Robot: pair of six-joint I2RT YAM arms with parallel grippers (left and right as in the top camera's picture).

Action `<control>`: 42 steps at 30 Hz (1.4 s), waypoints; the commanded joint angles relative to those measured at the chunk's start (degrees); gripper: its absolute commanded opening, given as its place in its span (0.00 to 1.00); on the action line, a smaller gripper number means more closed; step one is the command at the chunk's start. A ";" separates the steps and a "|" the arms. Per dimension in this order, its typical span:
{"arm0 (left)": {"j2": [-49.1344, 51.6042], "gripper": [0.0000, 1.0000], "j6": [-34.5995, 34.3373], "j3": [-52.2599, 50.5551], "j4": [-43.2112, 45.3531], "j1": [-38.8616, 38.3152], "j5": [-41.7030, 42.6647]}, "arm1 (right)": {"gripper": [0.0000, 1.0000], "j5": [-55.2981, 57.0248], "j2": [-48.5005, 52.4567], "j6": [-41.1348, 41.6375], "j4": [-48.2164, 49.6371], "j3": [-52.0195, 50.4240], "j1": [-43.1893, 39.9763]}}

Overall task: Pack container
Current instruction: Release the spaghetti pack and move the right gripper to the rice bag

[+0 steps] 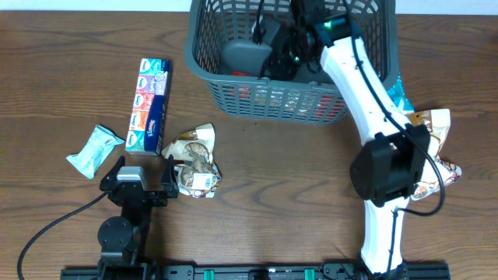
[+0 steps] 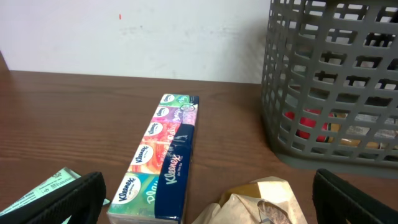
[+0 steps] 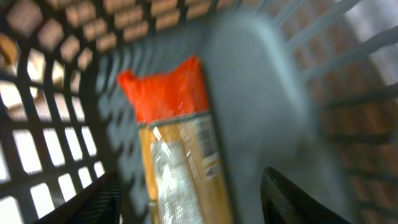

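Bright, even light and soft shadows overhead and at left wrist; right wrist view inside basket is blurred.

Wooden table, container, tissue pack, snack packets

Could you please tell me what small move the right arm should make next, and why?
Probably lift the right gripper straight up out of the large dark grey slotted plastic basket. Its jaws stand apart, and the orange-topped packet lies on the basket's base beneath them, seemingly released, though the view is blurred. More crumpled brown-and-white packets wait beside that arm.
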 commanded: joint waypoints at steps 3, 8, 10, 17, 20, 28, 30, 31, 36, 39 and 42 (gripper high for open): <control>-0.26 0.99 -0.35 -0.76 -2.38 -0.13 2.32 | 0.61 2.43 -10.97 10.60 4.28 7.06 -3.80; -0.26 0.99 -0.35 -0.76 -2.38 -0.13 2.32 | 0.64 17.40 -17.79 23.37 5.29 11.82 -12.22; -0.26 0.99 -0.35 -0.76 -2.38 -0.13 2.32 | 0.66 22.36 -20.15 27.69 4.46 12.26 -16.52; -0.26 0.99 -0.35 -0.76 -2.38 -0.13 2.32 | 0.93 25.62 -24.98 39.80 -14.43 12.26 -32.85; -0.26 0.99 -0.35 -0.76 -2.38 -0.13 2.32 | 0.98 22.71 -24.70 38.12 -24.15 11.67 -37.92; -0.26 0.99 -0.35 -0.76 -2.38 -0.13 2.32 | 0.99 20.94 -24.72 27.32 -35.32 4.46 -39.28; -0.26 0.99 -0.35 -0.76 -2.38 -0.13 2.32 | 0.99 17.59 -24.72 22.97 -36.44 1.42 -39.23; -0.26 0.98 -0.35 -0.76 -2.38 -0.13 2.32 | 0.99 15.10 -24.74 20.65 -36.79 -0.35 -39.26; -0.26 0.99 -0.33 -0.76 -2.38 -0.13 2.29 | 0.99 9.81 -24.74 15.41 -36.96 -9.16 -39.30; -0.26 0.99 -0.33 -0.76 -2.38 -0.13 2.29 | 0.99 11.26 -24.74 15.21 -34.14 -14.40 -39.30; -0.26 0.99 -0.33 -0.76 -2.38 -0.13 2.29 | 0.99 17.49 -24.74 17.20 -30.45 -20.57 -39.43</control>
